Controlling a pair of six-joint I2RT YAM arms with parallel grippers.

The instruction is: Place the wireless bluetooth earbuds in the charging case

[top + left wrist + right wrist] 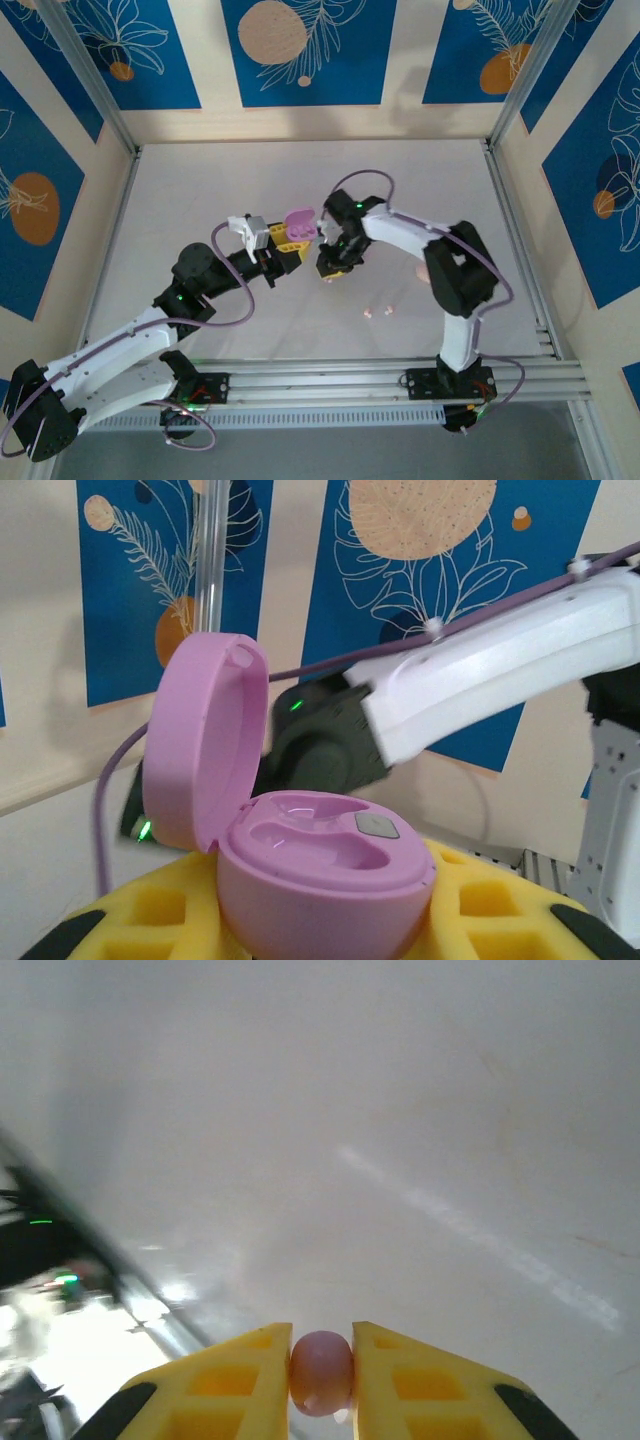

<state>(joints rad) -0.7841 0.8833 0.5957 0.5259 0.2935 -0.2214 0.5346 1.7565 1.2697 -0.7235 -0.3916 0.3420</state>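
Two tools loaded: left tool clamps the open lilac charging case, right tool pinches one pinkish earbud close by above the worktop; risk is the small round bud rotating or popping from that tip pinch, so it meets the socket misaligned.

My left tool is near the middle of the bench, with the charging case seated between its fingers. Seen from the left wrist, the lid stands upright at 9 o'clock of the case's base. My right tool is just at 4 o'clock of the case, with an earbud between its fingers, touching both. Two more earbuds lie side by side on the bench at 5 o'clock of that tool.
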